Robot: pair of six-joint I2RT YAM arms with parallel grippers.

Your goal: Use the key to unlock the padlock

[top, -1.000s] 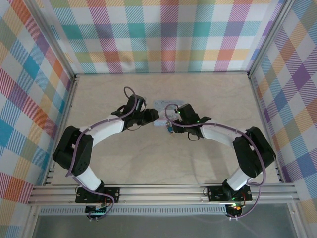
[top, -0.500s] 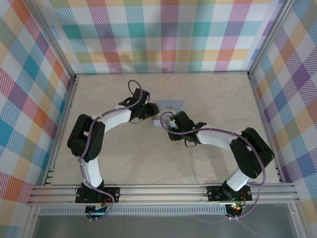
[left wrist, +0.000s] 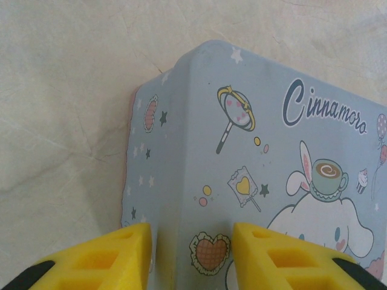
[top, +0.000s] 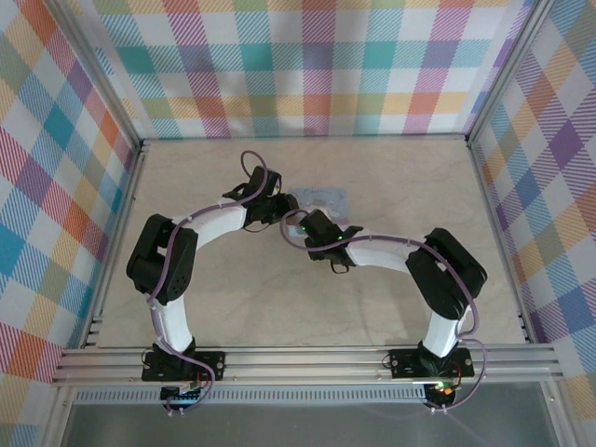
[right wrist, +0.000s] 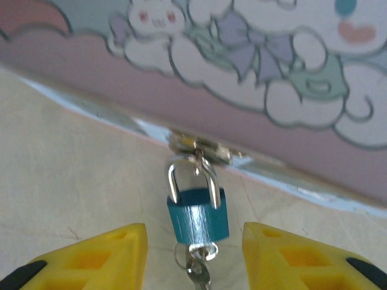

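At 12 o'clock of your right gripper (right wrist: 192, 244), jaws gaping, the padlock (right wrist: 198, 214) hangs off the tin (right wrist: 272, 130), key (right wrist: 199, 277) at its 6. Left gripper (left wrist: 192, 244), gaping too, straddles the tin's corner, probably bracing.

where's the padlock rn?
Right wrist view: padlock hooked on the clasp of the tin, centred between the open right pincer fingers, key just below it.

built alike, left arm (top: 216, 220) and right arm (top: 384, 251): white shells on the long links, black housings at the joints, black base plates (top: 182, 361). strung with a thin purple cable (top: 252, 154) looping along each. tipped, on left tool (left wrist: 192, 244) and right tool (right wrist: 195, 251), with bright yellow blocky fingers (left wrist: 109, 257) moulded with square recesses, black behind.
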